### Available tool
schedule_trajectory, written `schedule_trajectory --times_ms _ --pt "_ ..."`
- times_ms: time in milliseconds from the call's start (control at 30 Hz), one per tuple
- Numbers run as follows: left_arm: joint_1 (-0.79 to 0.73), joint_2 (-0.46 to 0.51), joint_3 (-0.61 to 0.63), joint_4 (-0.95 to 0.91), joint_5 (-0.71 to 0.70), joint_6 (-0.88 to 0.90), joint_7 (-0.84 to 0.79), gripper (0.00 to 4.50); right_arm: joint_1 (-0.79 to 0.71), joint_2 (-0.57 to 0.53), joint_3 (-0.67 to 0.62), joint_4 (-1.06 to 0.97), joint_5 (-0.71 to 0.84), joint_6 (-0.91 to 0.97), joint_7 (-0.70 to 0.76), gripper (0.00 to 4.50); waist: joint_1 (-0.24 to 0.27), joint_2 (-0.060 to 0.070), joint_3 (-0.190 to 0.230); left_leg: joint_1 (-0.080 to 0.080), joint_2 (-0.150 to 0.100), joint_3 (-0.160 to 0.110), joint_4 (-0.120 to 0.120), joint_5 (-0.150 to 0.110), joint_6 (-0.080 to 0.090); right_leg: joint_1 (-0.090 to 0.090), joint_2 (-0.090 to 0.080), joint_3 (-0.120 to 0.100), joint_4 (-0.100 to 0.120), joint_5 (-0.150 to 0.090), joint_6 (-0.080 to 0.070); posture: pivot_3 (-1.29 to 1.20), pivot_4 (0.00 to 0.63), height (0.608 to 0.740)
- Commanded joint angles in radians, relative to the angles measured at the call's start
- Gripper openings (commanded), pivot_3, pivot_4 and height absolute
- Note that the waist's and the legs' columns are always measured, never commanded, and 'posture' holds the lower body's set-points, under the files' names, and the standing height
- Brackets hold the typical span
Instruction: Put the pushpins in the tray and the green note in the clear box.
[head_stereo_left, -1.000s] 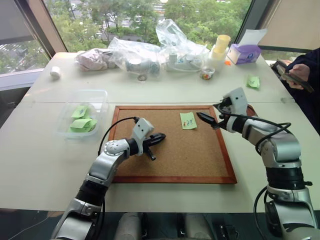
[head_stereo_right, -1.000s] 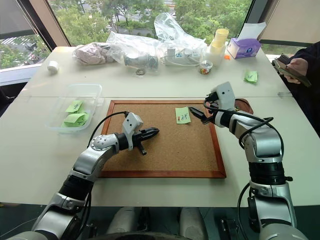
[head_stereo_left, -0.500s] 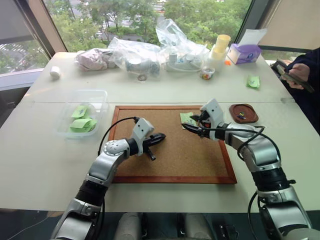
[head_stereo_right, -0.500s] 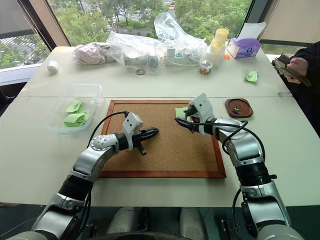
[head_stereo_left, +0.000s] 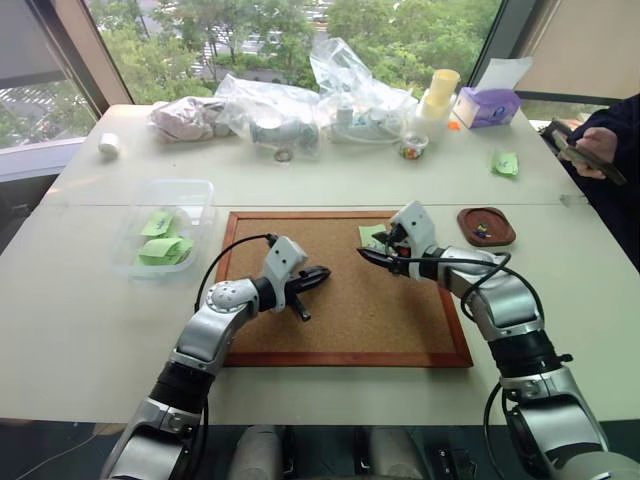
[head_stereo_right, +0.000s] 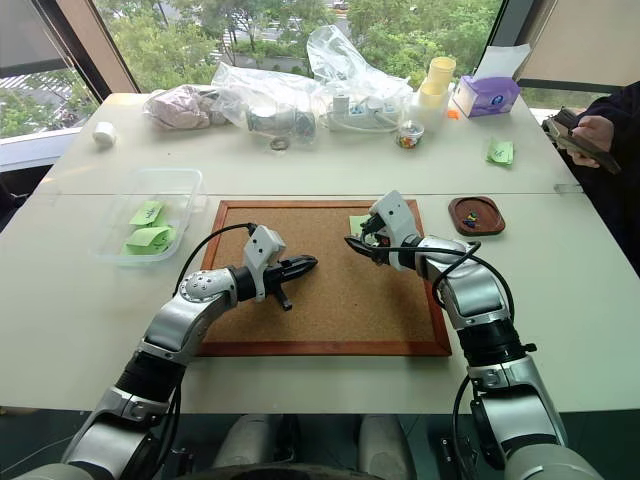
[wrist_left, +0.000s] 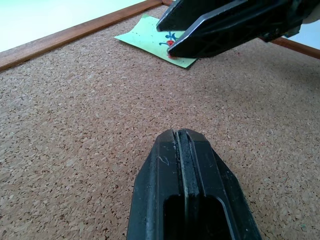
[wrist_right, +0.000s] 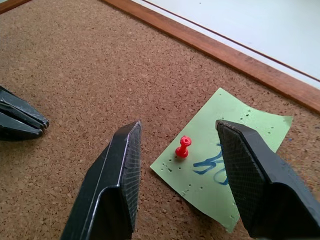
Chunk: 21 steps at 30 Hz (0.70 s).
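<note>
The green note (wrist_right: 227, 157) lies on the cork board near its far edge, with a red pushpin (wrist_right: 183, 147) standing in it. My right gripper (wrist_right: 179, 129) is open just over the note, one finger on each side of the pin and neither touching it; it hides part of the note (head_stereo_left: 371, 235) in the eye views. My left gripper (head_stereo_left: 322, 272) rests shut and empty on the middle of the board. The tray (head_stereo_left: 466, 222) sits right of the board with a few pins (head_stereo_left: 482, 230) in it. The clear box (head_stereo_left: 190, 190) stands left of the board, holding folded green notes.
The wood-framed cork board (head_stereo_left: 300, 330) fills the table's centre. Clear plastic bags (head_stereo_left: 300, 105), yellow cups (head_stereo_left: 440, 92) and a purple tissue box (head_stereo_left: 488, 105) line the far edge. A crumpled green scrap (head_stereo_left: 507, 164) lies at the far right, near a person's hand (head_stereo_left: 595, 145) holding a phone.
My right gripper has swung left and down from beside the tray to the green note, and its fingers have drawn closer together. The left arm has stayed still.
</note>
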Motion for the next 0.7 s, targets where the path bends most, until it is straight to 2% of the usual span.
schedule_trajectory --times_ms 33,133,233,400,700 --pt "0.036 0.019 -0.012 0.031 0.022 0.040 0.002 0.00 -0.027 0.014 -0.001 0.016 -0.011 -0.036 0.006 2.44 0.000 0.000 0.000 0.000 0.000 0.000 0.000 0.000 0.000 0.000 0.000 0.000 0.000 0.000 0.000 0.00 0.150 0.740" --pt "0.040 0.021 -0.009 0.027 0.021 0.042 0.003 0.00 -0.025 0.014 0.005 0.029 -0.027 -0.048 0.006 1.60 -0.001 0.000 0.000 0.000 0.000 0.000 0.000 0.000 0.000 0.000 0.000 0.000 0.000 0.000 0.000 0.00 0.150 0.740" --pt "0.042 0.022 -0.007 0.025 0.020 0.042 0.006 0.00 -0.023 0.014 0.001 0.019 -0.028 -0.044 0.011 0.16 -0.001 0.000 0.000 0.000 0.000 0.000 0.000 0.000 0.000 0.000 0.000 0.000 0.000 0.000 0.000 0.00 0.150 0.740" --pt "0.042 0.021 -0.008 0.028 0.023 0.039 0.008 0.00 -0.023 0.000 -0.011 -0.043 -0.024 -0.032 0.016 0.07 -0.001 0.000 0.000 0.000 0.000 0.000 0.000 0.000 0.000 0.000 0.000 0.000 0.000 0.000 0.000 0.00 0.150 0.740" --pt "0.038 0.014 -0.014 0.034 0.025 0.038 0.011 0.00 -0.037 -0.073 -0.061 -0.291 0.052 0.072 0.066 0.07 0.001 0.000 0.000 0.000 0.000 0.000 0.000 0.000 0.000 0.000 0.000 0.000 0.000 0.000 0.000 0.00 0.150 0.740"
